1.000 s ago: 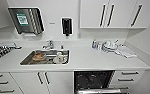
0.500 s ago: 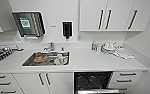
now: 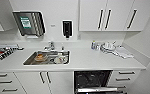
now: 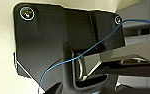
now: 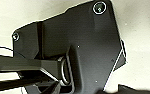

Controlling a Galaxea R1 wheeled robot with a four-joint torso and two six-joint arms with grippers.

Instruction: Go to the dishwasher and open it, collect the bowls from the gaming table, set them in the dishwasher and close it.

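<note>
The dishwasher [image 3: 92, 80] is open under the white counter [image 3: 91, 61]. The sink [image 3: 48, 58] sits to its left, with dishes inside.

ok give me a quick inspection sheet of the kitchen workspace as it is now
surface: white countertop, sink set in it with dishes inside.
job's things: dishwasher under the counter, door open, dark interior showing.
clutter: white dishes at the back right, a cloth beside them; printed items at far left.
grippers: state cannot be told.
cables: blue cable across the left wrist plate.
surroundings: white wall cabinets, paper towel dispenser, soap dispenser.
</note>
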